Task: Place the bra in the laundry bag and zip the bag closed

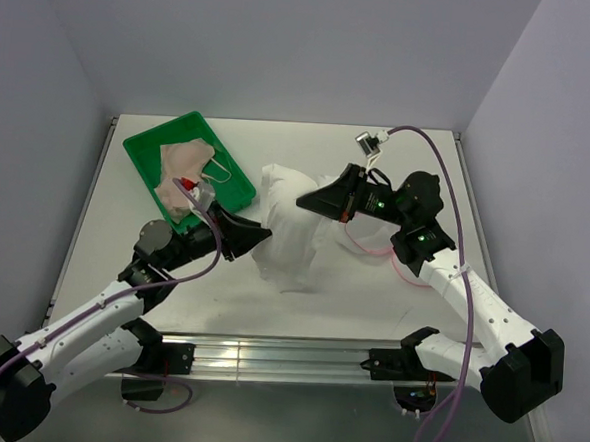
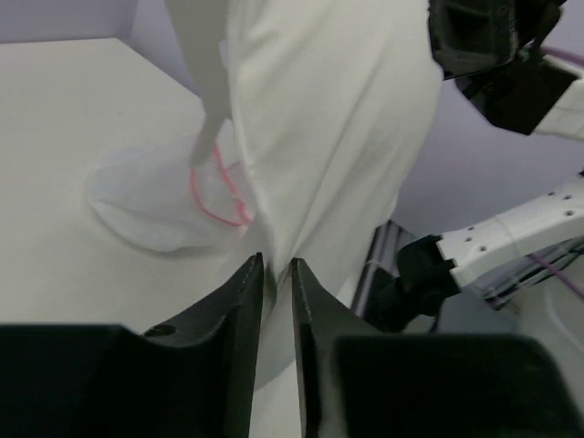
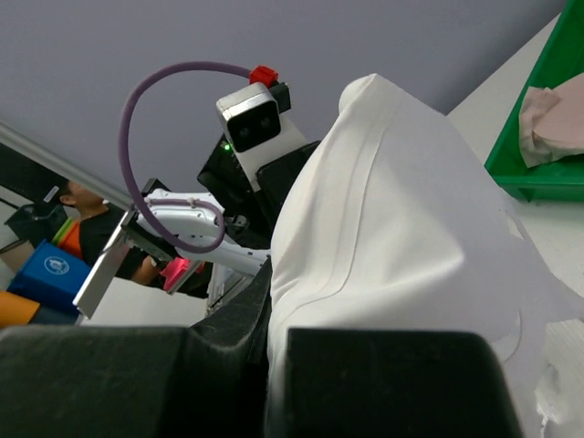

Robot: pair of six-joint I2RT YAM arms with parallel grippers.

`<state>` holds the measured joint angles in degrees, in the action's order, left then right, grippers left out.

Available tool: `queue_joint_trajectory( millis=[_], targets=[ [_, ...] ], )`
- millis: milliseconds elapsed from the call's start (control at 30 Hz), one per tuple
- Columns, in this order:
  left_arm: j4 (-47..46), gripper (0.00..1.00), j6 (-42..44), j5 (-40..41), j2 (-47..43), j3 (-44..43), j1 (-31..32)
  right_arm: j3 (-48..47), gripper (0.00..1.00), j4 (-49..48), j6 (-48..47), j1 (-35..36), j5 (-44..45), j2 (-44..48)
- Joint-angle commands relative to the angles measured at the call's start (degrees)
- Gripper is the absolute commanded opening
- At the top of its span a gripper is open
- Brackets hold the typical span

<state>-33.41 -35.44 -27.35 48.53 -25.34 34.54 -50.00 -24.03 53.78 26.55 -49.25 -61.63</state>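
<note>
Bra point(image 1: 284, 230): opaque whitish fabric, smooth and matte, limp. It hangs in a tall draped fold at mid-table. The right wrist view shows a domed shoulder with a fine stitched seam curving across it. The lower edge hangs free above the table point(image 1: 369, 316).

Right gripper point(image 1: 301, 196): fingers pinched together on the upper edge of the bra, holding it up.

Left gripper point(image 1: 264, 234): fingers narrow, nearly parallel, with a fold of the bra's lower part running down into the slit between them. Finger faces are black, hard and flat-sided.

Laundry bag point(image 2: 155, 196): sheer white mesh, see-through, lying flattened on the table behind the hanging bra, on the right arm's side. A thin bright pink edging loops along its rim. I cannot tell whether the zip is open.

Green tray point(image 1: 196, 125): glossy rigid plastic, rectangular with a raised rim, at the far left of the table. In it lies a crumpled peach-beige garment point(image 1: 183, 164) with a thin loop of strap.

Table surface: pale, matte.

Writing: a blue box point(image 3: 50, 269) beyond the table carries a pale round mark, too small to read.
</note>
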Motion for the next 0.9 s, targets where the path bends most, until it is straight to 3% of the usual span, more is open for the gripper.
queue_joint_trajectory(
  millis=[0, 167, 267, 467, 567, 600, 700, 800, 867],
  targets=[
    [-4.4, 0.17, -0.1, -3.0, -1.7, -0.2, 0.9, -1.6, 0.00, -4.4, 1.2, -0.6, -1.0, 0.2],
    [-4.5, 0.21, -0.8, -4.3, -2.5, -1.2, 1.4, -1.2, 0.00, -4.3, 1.1, -0.9, -0.6, -1.0],
    [-3.6, 0.00, -1.0, -3.6, -3.4, -1.8, 1.7, -1.1, 0.00, -3.2, 0.0, -1.8, 0.4, -1.4],
    [-5.5, 0.00, -4.1, -4.4, -6.3, -1.8, 1.9, -2.4, 0.03, 5.2, -5.7, -3.9, 3.6, -4.2],
    [-8.9, 0.00, -7.6, -6.3, -6.4, -2.6, 2.2, -3.2, 0.20, 8.5, -7.4, -3.8, 4.2, -6.7],
    [-9.8, 0.00, -8.2, -6.8, -6.3, -2.8, 2.3, -3.5, 0.38, 9.3, -7.8, -3.8, 4.3, -7.1],
    [-13.6, 0.00, -11.0, -8.3, -5.6, -3.7, 2.4, -5.5, 0.79, 15.5, -12.0, -3.8, 6.3, -7.6],
    [-16.8, 0.00, -13.2, -8.5, -4.9, -4.5, 2.4, -7.6, 0.94, 23.6, -19.7, -3.8, 11.4, -6.1],
    [-17.5, 0.00, -13.9, -8.1, -4.4, -5.4, 2.4, -8.2, 0.95, 28.2, -25.0, -4.0, 16.8, -4.0]
  ],
)
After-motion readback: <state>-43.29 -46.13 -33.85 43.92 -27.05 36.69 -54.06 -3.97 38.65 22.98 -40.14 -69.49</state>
